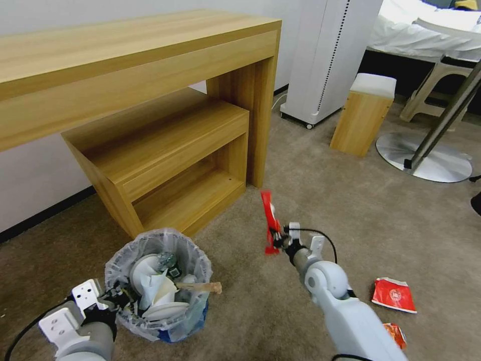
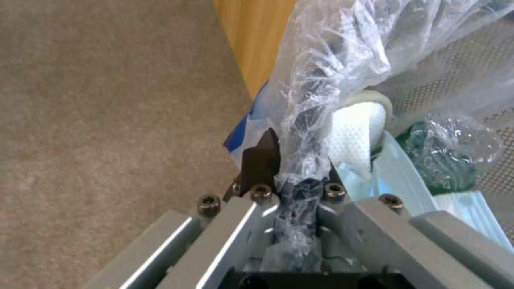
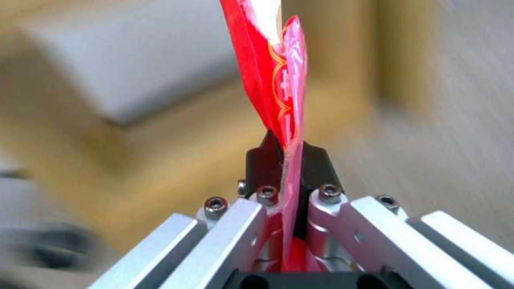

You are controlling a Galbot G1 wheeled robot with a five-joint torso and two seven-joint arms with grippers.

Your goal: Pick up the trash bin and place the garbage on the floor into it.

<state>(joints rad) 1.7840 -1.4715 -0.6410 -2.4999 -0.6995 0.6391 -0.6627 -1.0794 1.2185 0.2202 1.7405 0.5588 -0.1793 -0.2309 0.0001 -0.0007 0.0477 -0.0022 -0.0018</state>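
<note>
Floor (image 1: 350,210): brown carpet, two more red packets lie on it beside right arm.
Trash bin (image 1: 158,283) by low wooden shelf (image 1: 165,160), already stuffed (slipper, paper, stick poking out).
Left gripper (image 2: 292,176): fingers pinching bin's bag rim.
Right gripper (image 3: 289,160): fingers pinching red packet (image 1: 269,220), held upright in air, between bin and other packets.
To do well: bring packet right over bin mouth, then let go. Keep bin steady.

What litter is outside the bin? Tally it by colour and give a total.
Red: 2, the held packet in the right tool and the red packet on the floor.
Orange: 1, the orange packet.
Total: 3.
</note>
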